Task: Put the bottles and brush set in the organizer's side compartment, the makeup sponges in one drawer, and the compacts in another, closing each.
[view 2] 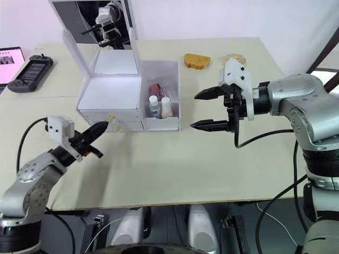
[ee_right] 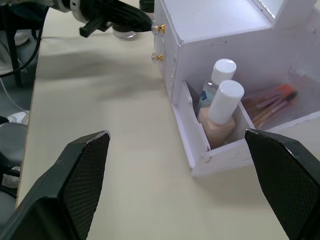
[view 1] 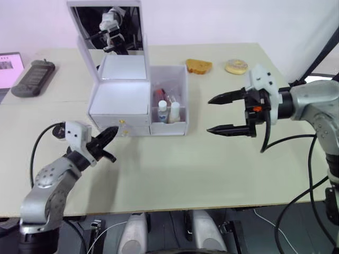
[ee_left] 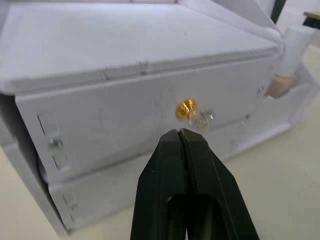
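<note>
1. now the organizer (view 1: pixel 119 103) stands on the table (view 1: pixel 175 169), white, with its mirrored lid (view 1: pixel 108 26) up behind it.
2. both drawers look pushed in at the front; the top one carries a gold knob (ee_left: pixel 186 107), and a second knob (ee_right: pixel 157 58) sits below it.
3. the left gripper (view 1: pixel 109 135) hovers just in front of the drawers, near the top knob, fingers pressed together with nothing between them; from the pictures i cannot tell if the tips touch the drawer.
4. the side compartment (view 1: pixel 169 100) on the organizer's right is open at the top.
5. two bottles (ee_right: pixel 220 102) stand upright at its front, one clear with a white cap, one beige with a white cap, touching or nearly so.
6. the brush set (ee_right: pixel 272 100) lies behind the bottles in the same compartment, handles orange and pink.
7. the right gripper (view 1: pixel 229 113) hangs above the table to the right of the organizer, apart from it, fingers spread wide and empty.
8. a brown sponge (view 1: pixel 198 66) and a pale round sponge (view 1: pixel 236 66) lie at the far side of the table, well apart from the organizer.
9. a dark handheld device (view 1: pixel 33 78) rests at the far left of the table.
</note>
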